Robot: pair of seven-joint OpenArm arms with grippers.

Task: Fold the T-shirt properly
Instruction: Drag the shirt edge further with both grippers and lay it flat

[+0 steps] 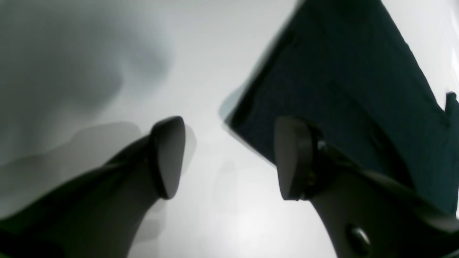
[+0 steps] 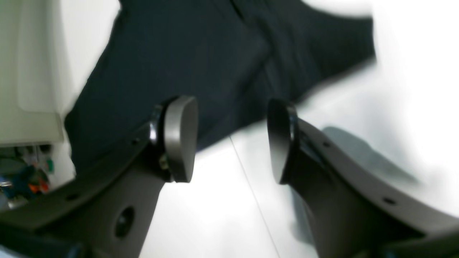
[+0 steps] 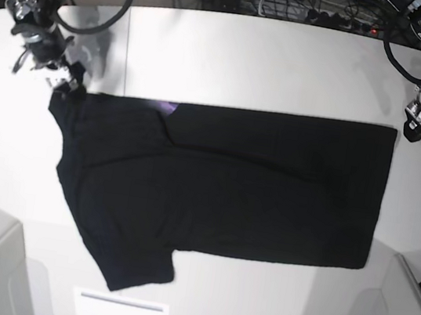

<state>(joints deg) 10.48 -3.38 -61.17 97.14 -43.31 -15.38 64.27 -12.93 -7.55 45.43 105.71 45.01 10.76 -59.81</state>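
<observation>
Shirt point(image 3: 222, 183) lies spread flat across the table point(image 3: 287, 66), black side up. Beyond its corners both arms reach down: left gripper point(image 1: 229, 157) beside the hem corner, right gripper point(image 2: 233, 139) over the sleeve, both with jaws partly open, holding nothing.

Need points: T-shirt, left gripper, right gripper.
T-shirt point(image 3: 269, 190), base view, middle of the black body.
left gripper point(image 1: 229, 157), left wrist view, gap midway between the open fingertips.
right gripper point(image 2: 233, 139), right wrist view, gap midway between the open fingertips.
</observation>
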